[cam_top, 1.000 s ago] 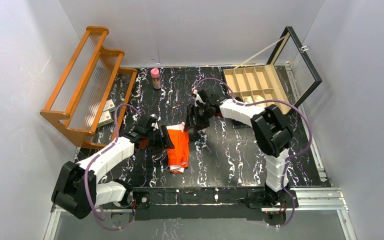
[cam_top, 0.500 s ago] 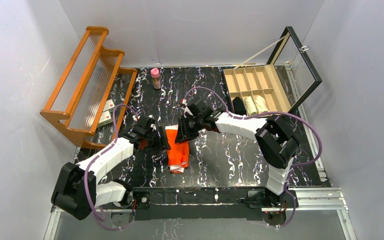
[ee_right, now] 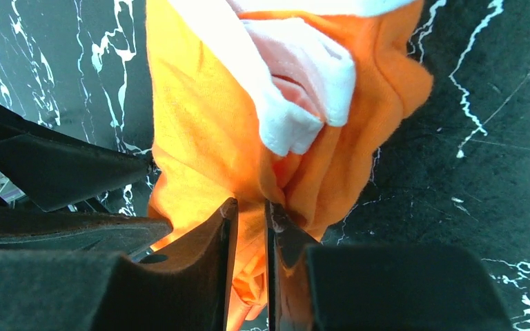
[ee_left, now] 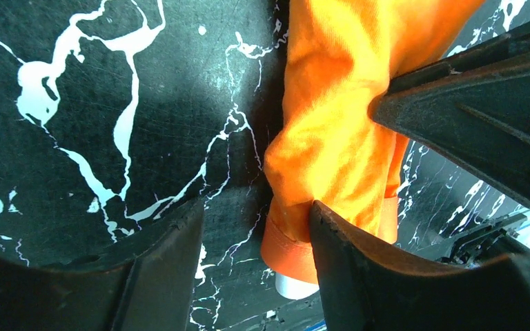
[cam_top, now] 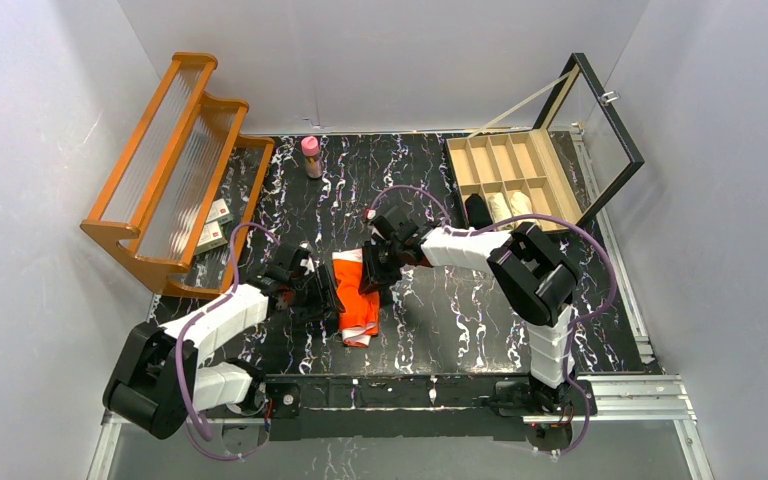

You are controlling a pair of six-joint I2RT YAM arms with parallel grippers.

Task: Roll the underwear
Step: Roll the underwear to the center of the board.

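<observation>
The orange underwear [cam_top: 356,297] with white trim lies folded in a strip on the black marbled table. My left gripper [cam_top: 324,290] is open at the strip's left edge. In the left wrist view [ee_left: 255,215] its right finger [ee_left: 386,276] presses against the orange fold [ee_left: 331,138]. My right gripper [cam_top: 371,274] sits over the strip's upper right. In the right wrist view [ee_right: 250,215] its fingers are pinched on orange cloth [ee_right: 200,124] just below the white trim [ee_right: 297,83]. Pale beige rolled cloth [cam_top: 510,205] lies in the organiser box.
A wooden rack [cam_top: 175,160] stands at the back left, with small boxes [cam_top: 216,222] beneath it. A pink-capped bottle [cam_top: 311,156] stands at the back. The compartment box [cam_top: 505,165], with its glass lid [cam_top: 608,120] raised, is at the back right.
My right gripper moved left and nearer, onto the orange underwear, and closed on the cloth. My left gripper shifted slightly nearer along the strip's left edge.
</observation>
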